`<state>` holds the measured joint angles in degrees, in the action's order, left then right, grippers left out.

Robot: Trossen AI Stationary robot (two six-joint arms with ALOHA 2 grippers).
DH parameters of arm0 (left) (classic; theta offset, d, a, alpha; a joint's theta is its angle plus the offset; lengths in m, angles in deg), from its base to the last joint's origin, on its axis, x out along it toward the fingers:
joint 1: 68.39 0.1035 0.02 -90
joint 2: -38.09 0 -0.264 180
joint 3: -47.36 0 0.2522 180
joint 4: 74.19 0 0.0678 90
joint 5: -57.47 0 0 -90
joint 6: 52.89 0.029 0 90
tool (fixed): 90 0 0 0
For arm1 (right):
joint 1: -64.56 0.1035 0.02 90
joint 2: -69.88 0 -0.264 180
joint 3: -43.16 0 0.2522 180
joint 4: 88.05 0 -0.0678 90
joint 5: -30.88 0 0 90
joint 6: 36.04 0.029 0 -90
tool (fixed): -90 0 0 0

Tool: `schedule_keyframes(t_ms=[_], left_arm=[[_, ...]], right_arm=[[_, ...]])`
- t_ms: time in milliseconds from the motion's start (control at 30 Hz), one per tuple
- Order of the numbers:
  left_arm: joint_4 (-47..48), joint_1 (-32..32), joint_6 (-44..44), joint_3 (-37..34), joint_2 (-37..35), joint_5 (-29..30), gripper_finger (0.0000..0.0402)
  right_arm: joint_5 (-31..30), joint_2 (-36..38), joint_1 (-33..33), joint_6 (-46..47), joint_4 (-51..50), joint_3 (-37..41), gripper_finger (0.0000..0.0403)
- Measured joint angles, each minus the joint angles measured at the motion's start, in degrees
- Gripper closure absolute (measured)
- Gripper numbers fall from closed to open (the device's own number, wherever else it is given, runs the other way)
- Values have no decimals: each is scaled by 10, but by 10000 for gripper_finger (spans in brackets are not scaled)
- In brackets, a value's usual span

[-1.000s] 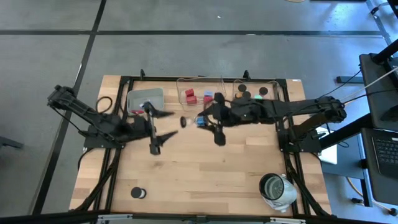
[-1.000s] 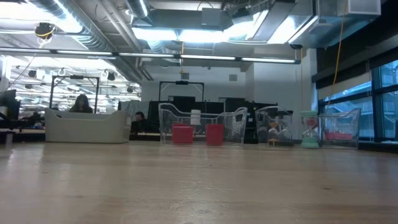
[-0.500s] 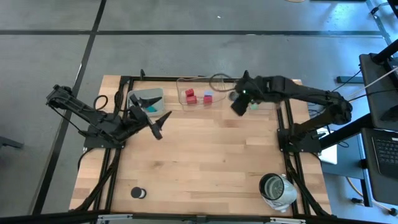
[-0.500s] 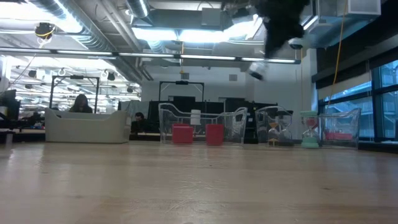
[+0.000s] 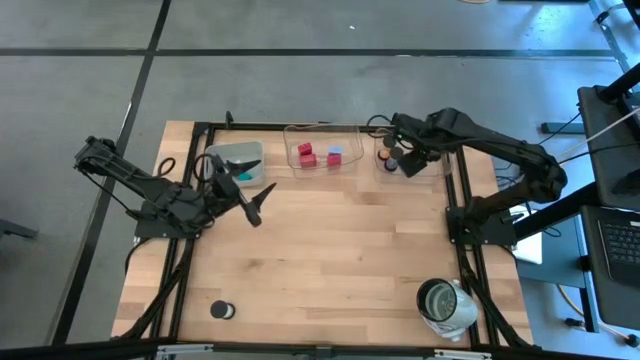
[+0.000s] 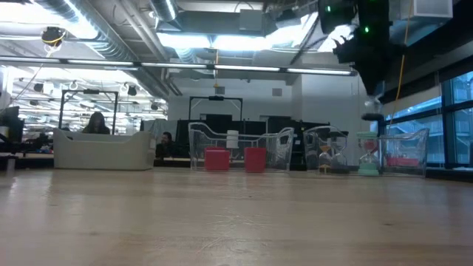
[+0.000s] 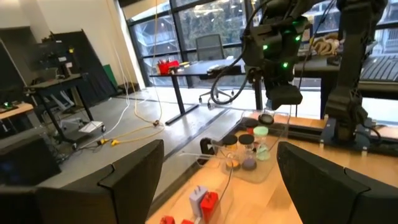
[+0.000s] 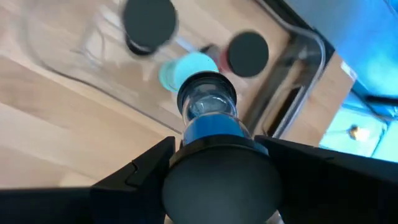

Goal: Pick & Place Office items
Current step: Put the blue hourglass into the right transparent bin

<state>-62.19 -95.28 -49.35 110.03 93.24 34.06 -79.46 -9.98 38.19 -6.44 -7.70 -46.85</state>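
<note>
Your right gripper (image 5: pixel 408 160) hangs over the clear tray (image 5: pixel 440 131) at the table's far right edge, and its fingers are clamped on a small clear bottle with a blue band (image 8: pixel 208 107), which points down toward the tray's contents. In the right wrist view you see, below the bottle, two black round caps (image 8: pixel 149 22) and a pale green disc (image 8: pixel 186 67) lying inside that tray, the disc partly hidden behind the bottle's mouth. In the left wrist view the same tray holds a cluster of small pieces, among them a green-topped one (image 7: pixel 260 132), with the right gripper poised just above them. Your left gripper (image 5: pixel 245 190) sits near the table's far left, just beside the grey tray (image 5: pixel 222 153), with its fingers spread wide and nothing between them; a teal piece (image 5: pixel 243 176) lies at the tray's near edge, close to the gripper. The middle clear tray (image 5: pixel 352 135) along the far edge holds three red blocks (image 5: pixel 306 153) and a pale-blue cube (image 5: pixel 334 156), and the low view shows two red blocks (image 6: pixel 217 159) side by side behind its clear wall. One black round cap (image 5: pixel 222 310) rests alone near the table's near left corner. A silvery-white round container (image 5: pixel 445 304) stands near the near right corner, well apart from both arms. In the low view a person (image 6: pixel 96 123) sits in the room beyond the table.
</note>
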Motion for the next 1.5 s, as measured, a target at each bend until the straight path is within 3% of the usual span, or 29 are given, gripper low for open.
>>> schedule_keyframes(t_ms=[400, 867, 1267, 1500], left_arm=[[20, 0, -14, 0, 0, 0, 91], [20, 0, -13, 0, 0, 0, 91], [20, 0, -13, 0, 0, 0, 91], [20, 0, -13, 0, 0, 0, 91]], right_arm=[[4, 2, -98, -52, 45, 105, 193], [76, 25, -200, -123, 160, 181, 193], [111, 28, -211, -131, 258, 268, 193], [123, 28, -220, -136, 287, 281, 192]])
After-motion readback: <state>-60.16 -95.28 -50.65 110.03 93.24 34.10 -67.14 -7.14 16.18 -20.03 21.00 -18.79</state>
